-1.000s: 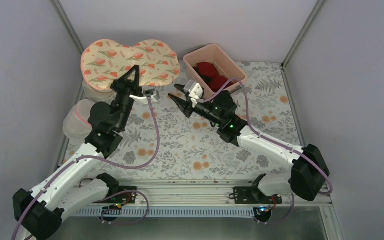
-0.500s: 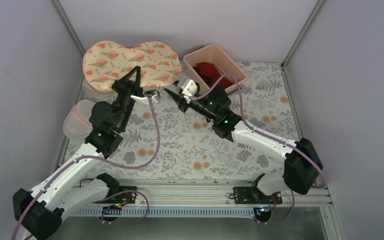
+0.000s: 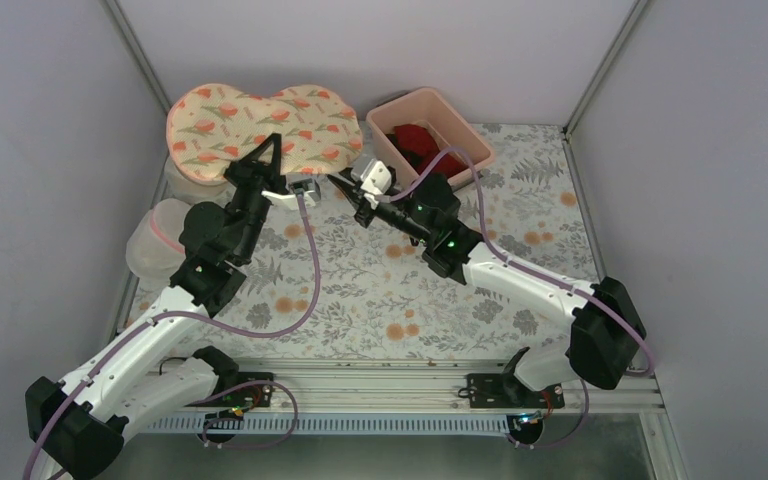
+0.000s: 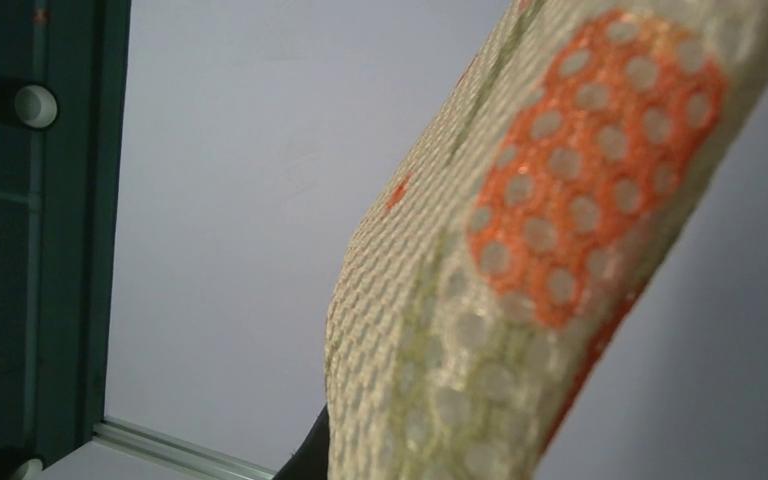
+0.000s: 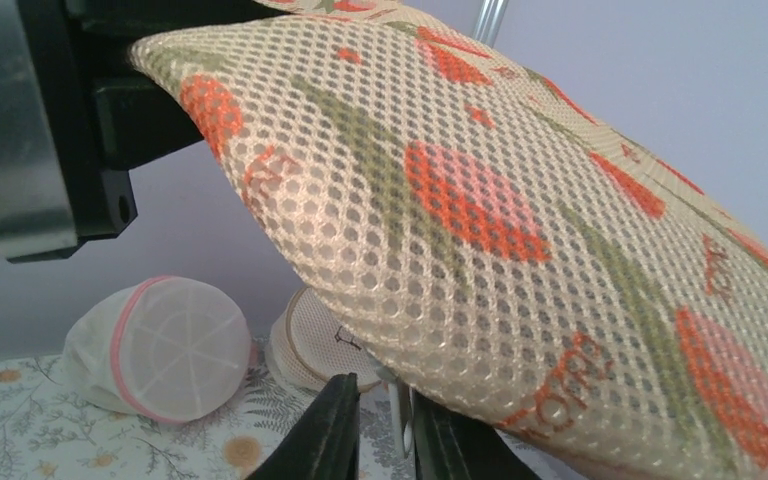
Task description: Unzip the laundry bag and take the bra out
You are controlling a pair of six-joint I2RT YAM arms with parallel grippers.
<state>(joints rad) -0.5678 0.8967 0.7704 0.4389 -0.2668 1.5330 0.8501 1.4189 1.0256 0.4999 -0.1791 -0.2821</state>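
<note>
The laundry bag (image 3: 260,125) is a flat, double-lobed cream mesh bag printed with orange-red flowers and green stems. It sits at the far left of the table (image 3: 360,290), lifted off the surface and tilted.

The left gripper (image 3: 265,150) is clamped on the bag's near edge. The right gripper (image 3: 343,183) is just beside the edge of the bag's right lobe.

**Top view:** shows both arms, and a pink bin (image 3: 460,120) holding red garments (image 3: 420,135) to the right of the bag.

**Right wrist view:** shows the bag's underside. Beneath it, a white mesh dome bag (image 5: 165,345) and a round beige bag (image 5: 310,345) rest on the table. The fingers (image 5: 330,430) stand nearly together, with a thin pale item between them, possibly the zip pull. It is unclear whether they grip it.

**Left wrist view:** shows blurred mesh close to the lens, with the pale wall and a dark frame beyond.
</note>
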